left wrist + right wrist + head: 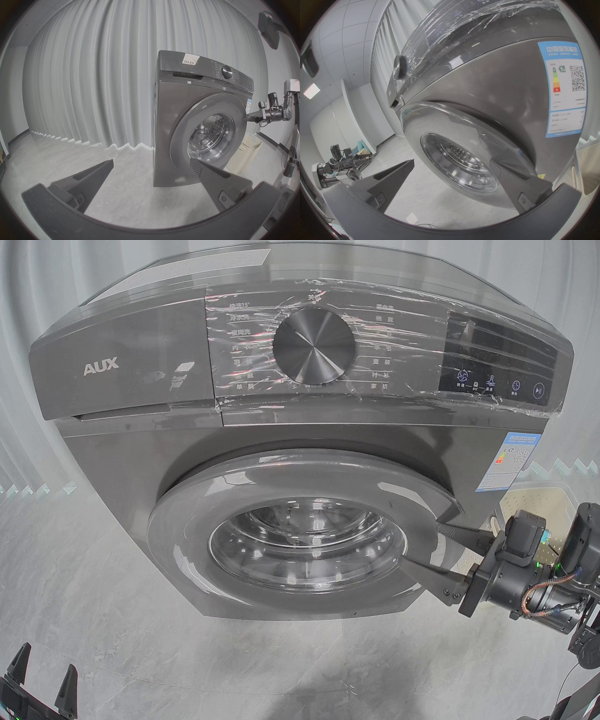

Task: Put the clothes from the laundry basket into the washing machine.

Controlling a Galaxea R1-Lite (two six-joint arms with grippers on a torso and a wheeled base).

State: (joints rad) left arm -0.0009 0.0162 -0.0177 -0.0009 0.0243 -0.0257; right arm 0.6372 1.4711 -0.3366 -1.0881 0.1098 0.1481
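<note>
The grey washing machine (156,459) stands in front of me with its round glass door (306,543) shut. My right gripper (420,544) is open at the door's right edge, its lower finger lying across the rim. In the right wrist view that gripper (451,164) is open, with one finger close against the door rim (487,137). The cream laundry basket (550,502) stands on the floor to the right of the machine, behind the right arm; its inside is hidden. My left gripper (45,662) hangs low at the near left, open and holding nothing.
Pale pleated curtains (78,93) hang behind the machine. Bare grey floor (250,665) stretches in front of the door. In the left wrist view the machine (175,125), the basket (245,153) beside it and the right gripper (250,118) at the door edge show.
</note>
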